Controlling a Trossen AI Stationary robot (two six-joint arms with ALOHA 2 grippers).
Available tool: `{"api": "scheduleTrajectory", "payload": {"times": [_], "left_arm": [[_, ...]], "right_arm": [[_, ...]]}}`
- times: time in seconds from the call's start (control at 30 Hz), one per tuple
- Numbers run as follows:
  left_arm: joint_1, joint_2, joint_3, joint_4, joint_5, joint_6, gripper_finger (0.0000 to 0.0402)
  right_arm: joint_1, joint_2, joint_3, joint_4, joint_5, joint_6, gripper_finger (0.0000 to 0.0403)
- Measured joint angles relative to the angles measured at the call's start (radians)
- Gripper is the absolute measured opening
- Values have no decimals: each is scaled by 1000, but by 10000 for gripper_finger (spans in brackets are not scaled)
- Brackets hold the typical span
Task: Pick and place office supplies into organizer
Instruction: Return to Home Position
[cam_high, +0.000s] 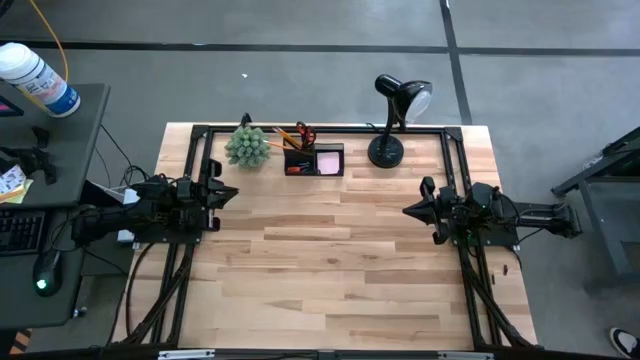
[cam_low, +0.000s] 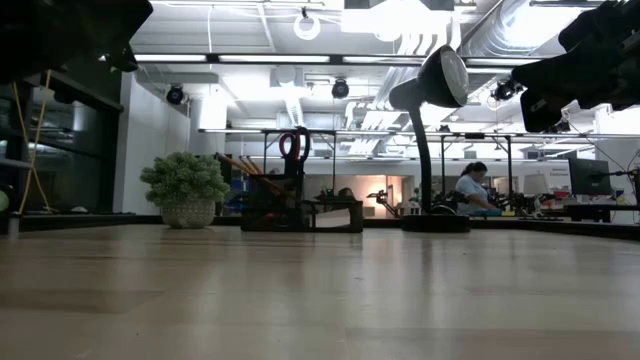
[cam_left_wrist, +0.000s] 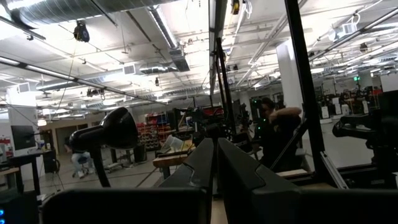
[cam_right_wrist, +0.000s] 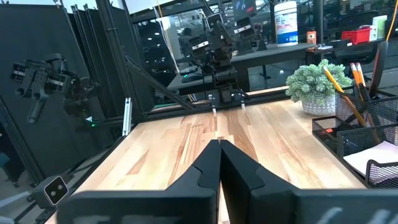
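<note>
1. left gripper (cam_high: 228, 193) and right gripper (cam_high: 410, 210): both closed, empty, parked well apart at the table's (cam_high: 330, 290) sides, apparently resting.
2. organizer (cam_high: 314, 160): between and beyond both grippers, holding the scissors (cam_high: 304, 133), so filling looks finished.

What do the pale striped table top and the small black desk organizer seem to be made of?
Table top: apparently wood planks with a smooth, slightly glossy finish; grain and seams show. Organizer: probably black metal wire mesh; a fine open grid shows on its walls.
</note>
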Motion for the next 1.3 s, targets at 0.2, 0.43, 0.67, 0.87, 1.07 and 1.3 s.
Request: {"api": "scheduleTrajectory", "payload": {"times": [0.2,0.43,0.67,0.87,1.07,1.3], "left_arm": [[0,0,0,0,0,0,12],[0,0,0,0,0,0,12],[0,0,0,0,0,0,12],[0,0,0,0,0,0,12],[0,0,0,0,0,0,12],[0,0,0,0,0,0,12]], "right_arm": [[0,0,0,0,0,0,6],[0,0,0,0,0,0,2],[0,0,0,0,0,0,2],[0,0,0,0,0,0,6],[0,0,0,0,0,0,2],[0,0,0,0,0,0,5]]}}
